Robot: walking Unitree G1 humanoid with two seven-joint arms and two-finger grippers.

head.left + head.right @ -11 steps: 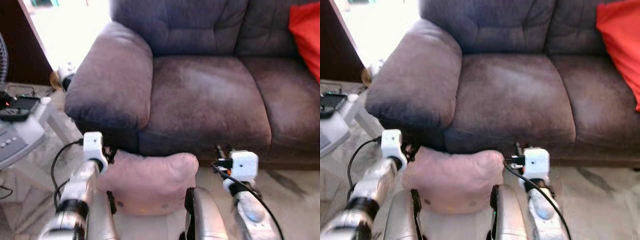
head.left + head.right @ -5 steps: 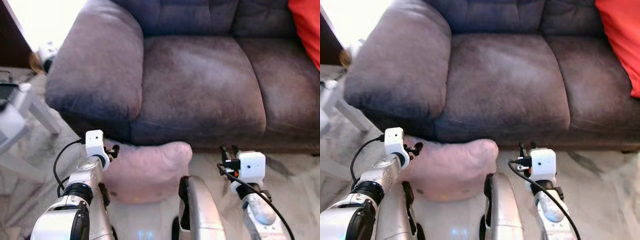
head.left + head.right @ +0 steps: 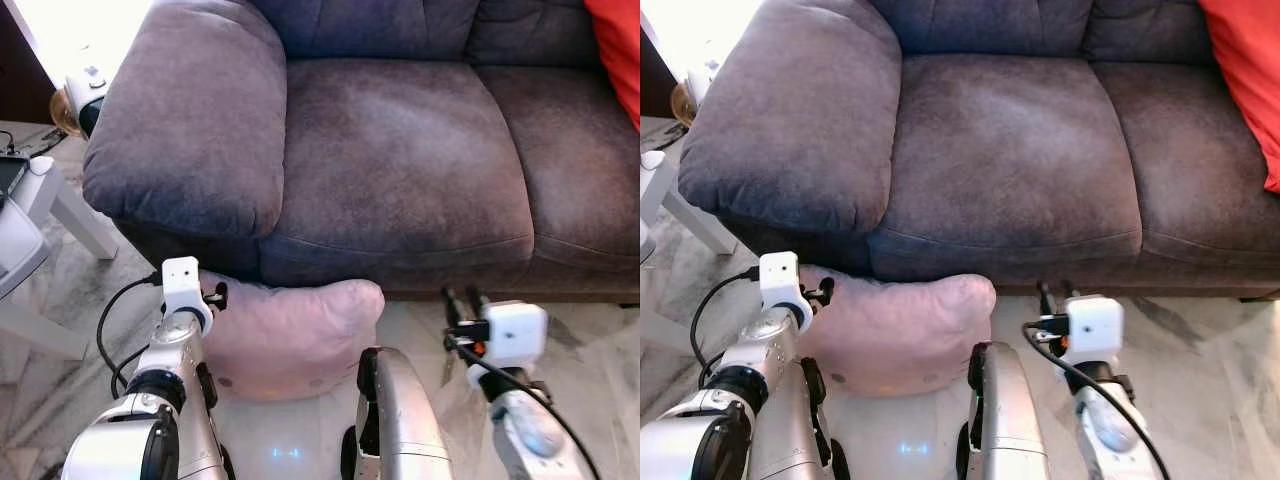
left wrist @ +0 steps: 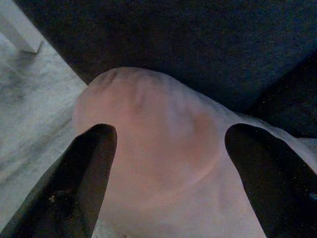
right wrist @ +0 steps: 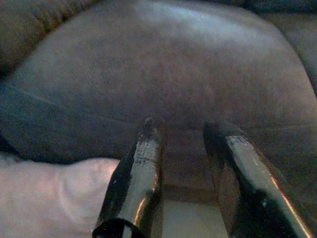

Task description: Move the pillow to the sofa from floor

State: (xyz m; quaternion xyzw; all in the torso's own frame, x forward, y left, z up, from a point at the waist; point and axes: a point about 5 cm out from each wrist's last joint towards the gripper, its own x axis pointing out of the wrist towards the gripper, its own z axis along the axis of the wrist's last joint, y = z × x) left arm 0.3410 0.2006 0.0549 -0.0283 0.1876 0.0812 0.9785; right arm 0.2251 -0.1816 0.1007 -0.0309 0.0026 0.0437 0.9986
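A pale pink pillow (image 3: pixel 290 335) lies on the marble floor against the front of the grey-purple sofa (image 3: pixel 400 150), below its left armrest. My left gripper (image 3: pixel 214 296) is at the pillow's left end. In the left wrist view it (image 4: pixel 171 131) stands open, its two black fingers (image 4: pixel 89 163) wide apart on either side of the pillow's corner (image 4: pixel 153 163). To the right of the pillow, my right gripper (image 3: pixel 461 298) points at the sofa's base. Its fingers (image 5: pixel 143 163) are open with nothing between them, and the pillow's edge (image 5: pixel 44 198) lies off to one side.
A red cushion (image 3: pixel 620 40) leans at the sofa's right end. A white side table (image 3: pixel 50 205) and a black cable (image 3: pixel 108 330) are on the left. My own silver leg (image 3: pixel 400 430) is close in front of the pillow. Bare marble floor (image 3: pixel 590 350) lies to the right.
The view has tilted down and closer to the sofa. The left gripper stays at the pillow's left end. The right gripper has drifted slightly right, away from the pillow.
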